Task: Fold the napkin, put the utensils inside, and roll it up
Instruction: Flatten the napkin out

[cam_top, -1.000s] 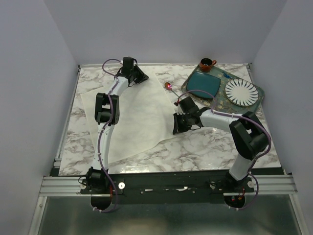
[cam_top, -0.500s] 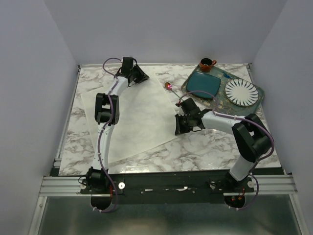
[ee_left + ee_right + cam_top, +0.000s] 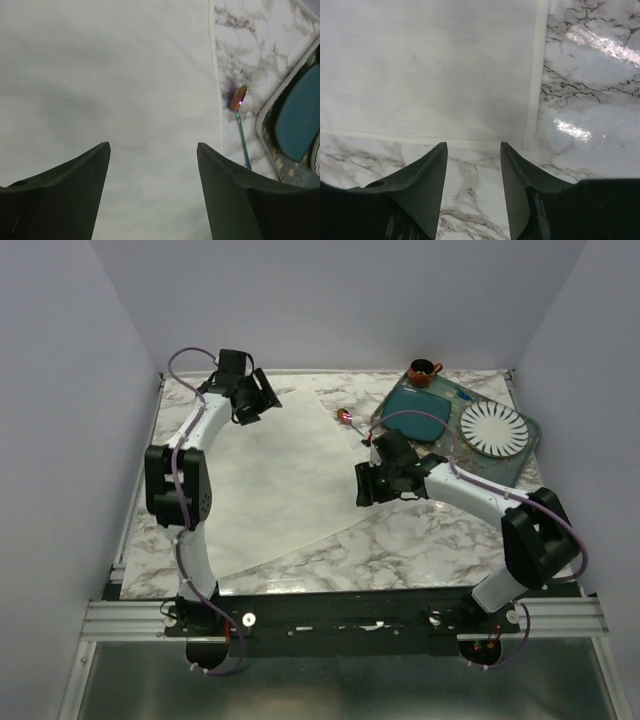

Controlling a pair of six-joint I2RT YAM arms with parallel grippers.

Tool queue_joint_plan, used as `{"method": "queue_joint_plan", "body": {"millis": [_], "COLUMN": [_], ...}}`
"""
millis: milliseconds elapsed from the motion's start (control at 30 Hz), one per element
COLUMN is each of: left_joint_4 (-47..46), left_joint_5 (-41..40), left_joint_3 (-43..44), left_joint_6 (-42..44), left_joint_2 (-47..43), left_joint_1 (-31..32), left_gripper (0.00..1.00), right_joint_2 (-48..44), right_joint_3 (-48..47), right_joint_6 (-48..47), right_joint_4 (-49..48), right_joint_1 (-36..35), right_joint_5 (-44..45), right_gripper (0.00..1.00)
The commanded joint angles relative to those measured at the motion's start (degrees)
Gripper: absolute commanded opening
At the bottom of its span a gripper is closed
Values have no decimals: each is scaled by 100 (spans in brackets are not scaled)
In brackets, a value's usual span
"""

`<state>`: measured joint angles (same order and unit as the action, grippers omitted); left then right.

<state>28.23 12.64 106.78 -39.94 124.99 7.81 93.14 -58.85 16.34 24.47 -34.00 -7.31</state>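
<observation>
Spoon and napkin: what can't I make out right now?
Spoon: nothing hidden, left wrist view; tiny in top view.
Napkin: left edge behind the left arm, top view; cropped by frame edges in both wrist views.

Marbled table [image 3: 440,540]. Flat on it: cream napkin [image 3: 270,480] over left-centre; spoon [image 3: 346,418] just off napkin's right edge; tray [image 3: 450,443] far right; brown cup [image 3: 422,371] on tray's far corner.

The left gripper [image 3: 152,150] and the right gripper [image 3: 472,147] now stand parted and free of the napkin [image 3: 280,470], the left arm swung leftward, the right drawn just off the corner.
</observation>
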Motion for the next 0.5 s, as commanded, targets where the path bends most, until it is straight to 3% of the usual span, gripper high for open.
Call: {"method": "queue_joint_plan", "body": {"millis": [0,33,133,200,233,300,467], "left_joint_4": [762,798,974,1070,1106,1141,1273], "left_joint_5": [-1790,-1992,-2267,-2336,-2293,-1969,-1510], "left_joint_3": [-2254,-3146,-4755,-5402,-5944,-6370,-6951], "left_joint_6": [145,58,-548,-899,-1014,-1129,-1533], "left_joint_2": [-2827,-3657,-5258,-5983,-6578,-6978,-7357], "left_joint_1": [-104,-131,-464,-727,-737,-1174,-1458], "left_gripper": [80,80,72,68,60,57,57], "right_joint_2": [-525,-604,-657,-718,-736,-797,-886], "right_joint_3": [67,93,102,110,102,67,137], "right_joint_6": [-52,-52,-122,-140,-131,-148,-140], "right_joint_4": [76,41,32,23,14,5,-82], "right_joint_1": [-186,-186,-195,-204,-195,-195,-195], "right_joint_5": [-192,-235,-271,-315,-306,-385,-587], "right_gripper": [67,68,70,70,70,71,71]}}
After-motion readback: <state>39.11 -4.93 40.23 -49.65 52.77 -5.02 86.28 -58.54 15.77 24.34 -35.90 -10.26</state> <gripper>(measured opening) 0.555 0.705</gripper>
